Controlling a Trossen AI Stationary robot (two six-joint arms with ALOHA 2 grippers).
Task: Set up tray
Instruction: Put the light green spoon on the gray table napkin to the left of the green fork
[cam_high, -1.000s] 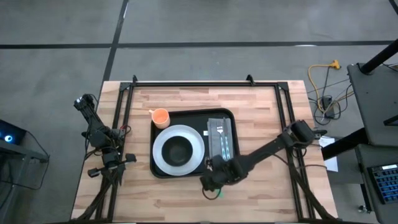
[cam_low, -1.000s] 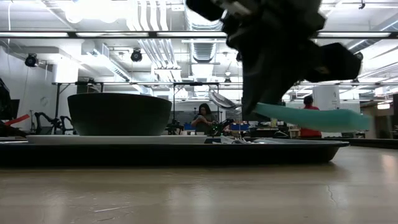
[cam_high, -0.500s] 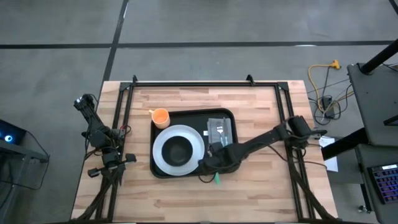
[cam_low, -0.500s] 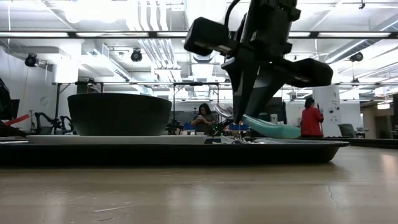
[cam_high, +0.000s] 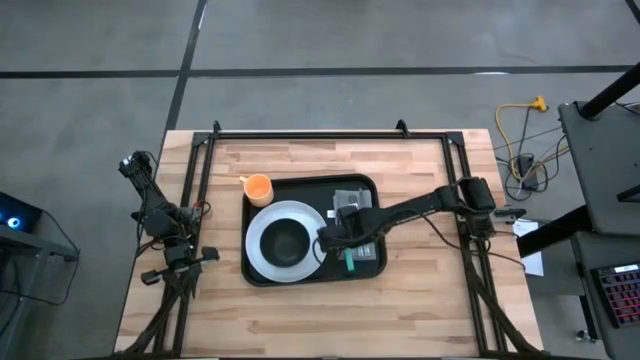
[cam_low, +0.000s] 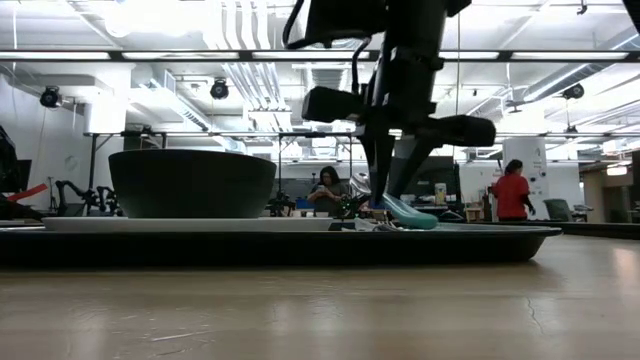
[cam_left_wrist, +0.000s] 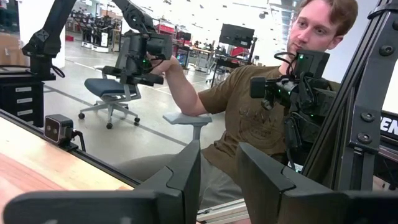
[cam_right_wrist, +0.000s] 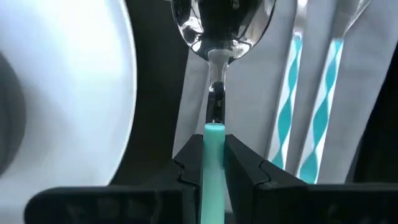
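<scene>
**Mia:** What are the right jaws (cam_right_wrist: 214, 163) doing?

**Ben:** They are pinched tight on the teal handle of a spoon (cam_right_wrist: 217, 37). Its shiny bowl sticks out past the tips, over the grey napkin (cam_high: 357, 222).

**Mia:** Did they move?

**Ben:** Yes. A second ago the right jaws (cam_high: 331, 243) hung off the tray at about 5 o'clock, over the bare wood, with the spoon carried low. Now they are over the tray (cam_high: 300, 278), low down, between the plate and the napkin. From table height the spoon (cam_low: 410, 215) now shows just above the tray rim.

**Mia:** Where is the tray?

**Ben:** In the middle of the wooden surface (cam_high: 420, 310). It is big, black and flat.

**Mia:** What else is on it?

**Ben:** A white plate (cam_high: 262, 255) on the 9 o'clock side, with a dark bowl (cam_high: 284, 240) on top. On the napkin at 3 o'clock lie two more pieces of cutlery (cam_right_wrist: 311, 93) with teal and white handles, just beside the spoon. An orange cup (cam_high: 258, 187) sits at the tray's 10 o'clock corner.

**Mia:** Is anything close by?

**Ben:** The plate edge is just beside the jaws on one side and the cutlery is on the other.

**Mia:** And the left arm?

**Ben:** The left jaws (cam_left_wrist: 217, 171) stand open at the surface's 9 o'clock edge. They point out at a person in a chair.
</scene>
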